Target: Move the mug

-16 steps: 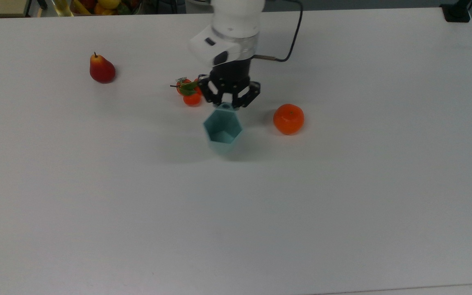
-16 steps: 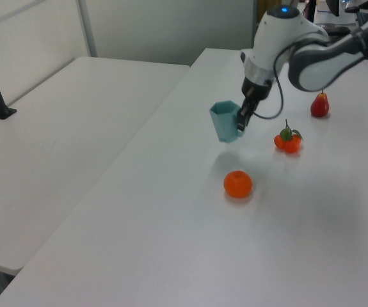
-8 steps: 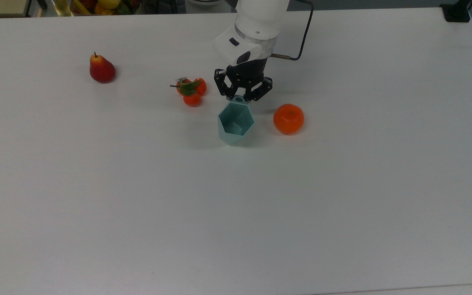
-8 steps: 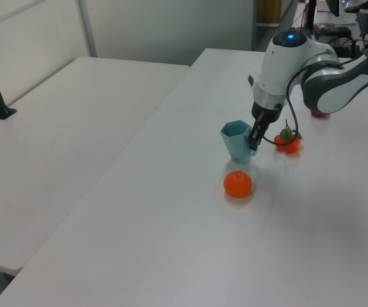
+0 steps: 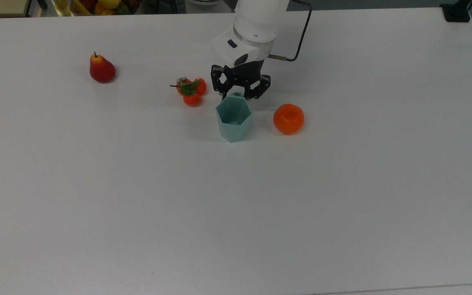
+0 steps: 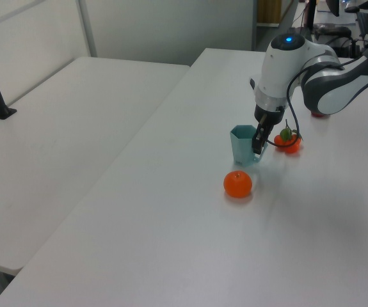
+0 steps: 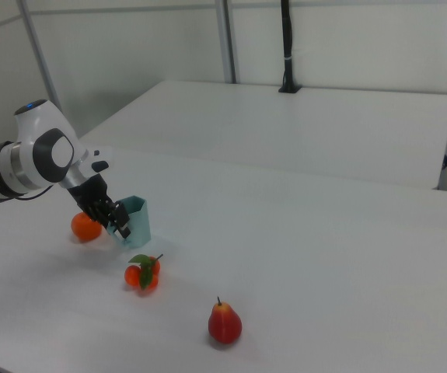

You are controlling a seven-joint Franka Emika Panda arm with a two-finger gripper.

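Observation:
The pale teal faceted mug (image 5: 232, 119) stands upright on the white table (image 5: 236, 213), between the tomato cluster and the orange. My gripper (image 5: 238, 95) comes down at the mug's far rim in the top view and is opening around the mug's small handle tab. In the left view the mug (image 6: 241, 146) sits just left of the gripper (image 6: 258, 142). In the right view the gripper (image 7: 116, 221) presses against the mug's (image 7: 135, 221) left side.
An orange (image 5: 288, 119) lies close to the mug on the top view's right. A cluster of small tomatoes (image 5: 191, 91) with green leaves lies on the top view's left of the gripper. A red pear (image 5: 102, 69) stands far off toward the top view's left.
The gripper carried the mug toward the top view's right and lowered it. The mug went from tilted and raised to upright on the table near the orange.

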